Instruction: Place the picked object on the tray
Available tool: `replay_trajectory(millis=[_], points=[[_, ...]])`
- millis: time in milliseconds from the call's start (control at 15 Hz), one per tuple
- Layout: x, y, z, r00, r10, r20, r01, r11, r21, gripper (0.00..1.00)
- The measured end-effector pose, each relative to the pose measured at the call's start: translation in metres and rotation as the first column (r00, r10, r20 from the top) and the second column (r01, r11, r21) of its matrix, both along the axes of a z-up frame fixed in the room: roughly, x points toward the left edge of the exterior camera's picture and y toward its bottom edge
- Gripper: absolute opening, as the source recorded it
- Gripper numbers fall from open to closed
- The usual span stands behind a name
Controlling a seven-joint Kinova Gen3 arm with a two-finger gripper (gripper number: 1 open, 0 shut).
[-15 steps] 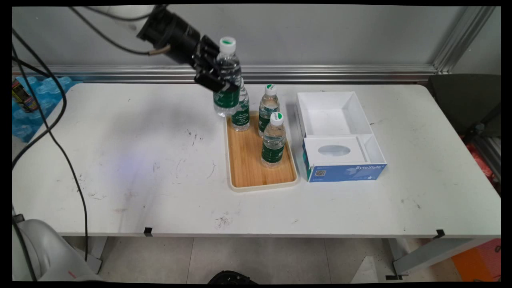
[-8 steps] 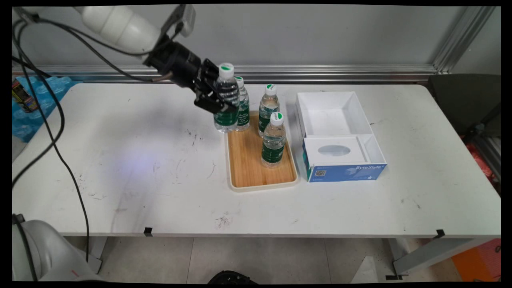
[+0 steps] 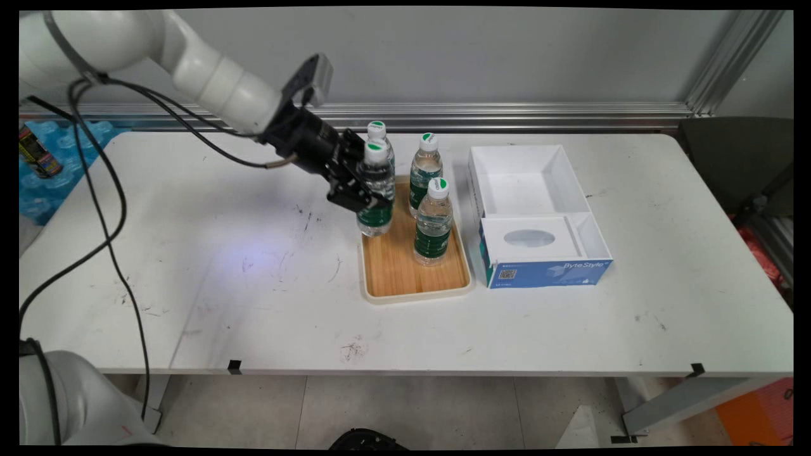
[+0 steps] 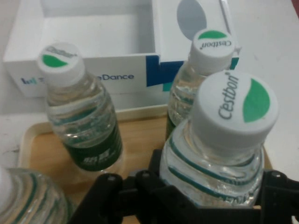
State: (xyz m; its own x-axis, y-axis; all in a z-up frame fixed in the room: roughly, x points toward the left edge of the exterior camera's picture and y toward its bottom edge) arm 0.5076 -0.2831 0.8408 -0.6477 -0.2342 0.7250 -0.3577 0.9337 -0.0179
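Our two black fingers [image 3: 355,201] are closed around the body of a clear plastic water bottle with a green label and a white cap marked in green [image 3: 375,190], which we hold upright. The black two-finger gripper [image 3: 366,195] reaches in from the left on the white arm, with black cables hanging off it. In the hand view the gripped bottle [image 4: 219,144] fills the lower right, its cap reading Cestbon, with the gripper [image 4: 205,191] and its black linkage clasping its ribbed sides.

The bottle stands at the left side of a rectangular wooden tray with a cream rim [image 3: 415,295], about midway along it; we cannot tell whether its base touches the tray floor or hangs just above it. Three more bottles of the same kind stand on the tray. One [image 3: 378,136] is just behind the held bottle at the far left corner, mostly hidden by it. Another [image 3: 425,171] stands at the far right, and the third [image 3: 433,221] is nearer, on the right side, just beside the held bottle.

To the right of the tray, just beside it, sits an open white cardboard box with a blue printed front [image 3: 538,215], holding a white insert with an oval window in its near part. All of this rests on the scuffed white table [image 3: 222,266]. In the hand view the box [image 4: 93,51] lies beyond the bottles.
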Motion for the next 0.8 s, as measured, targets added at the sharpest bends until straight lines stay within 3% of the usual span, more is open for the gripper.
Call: replay_trajectory(millis=[800], points=[[-0.018,-0.004,-0.055,0.999,-0.018,-0.031,0.02,0.999,0.033,0.0]])
